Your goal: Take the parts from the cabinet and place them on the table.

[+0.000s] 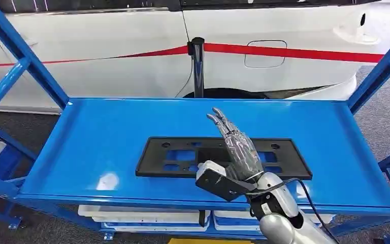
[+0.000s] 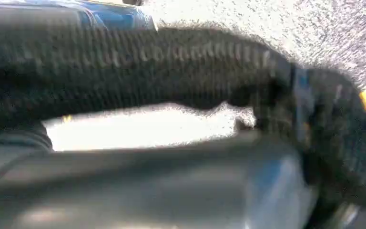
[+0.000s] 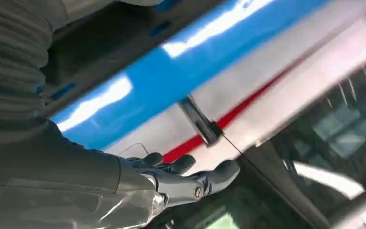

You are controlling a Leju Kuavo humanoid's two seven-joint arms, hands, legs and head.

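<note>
Over the blue shelf (image 1: 106, 132) we see our right hand (image 1: 236, 147) raised, fingers straight and apart, holding nothing, above the black part (image 1: 183, 157) lying flat there. Our left hand's state we cannot tell from the blurred wrist view.

Blue shelf (image 1: 96, 137), flat steel top w/ raised lip, carried by blue frame posts at 9 and 3 o'clock. One item lies directly on it: black plate (image 1: 183, 155), long, flat, w/ cut-outs, lengthwise across shelf, approx. centre, shifted toward 6 o'clock edge. Glare patch at 8 o'clock.
</note>
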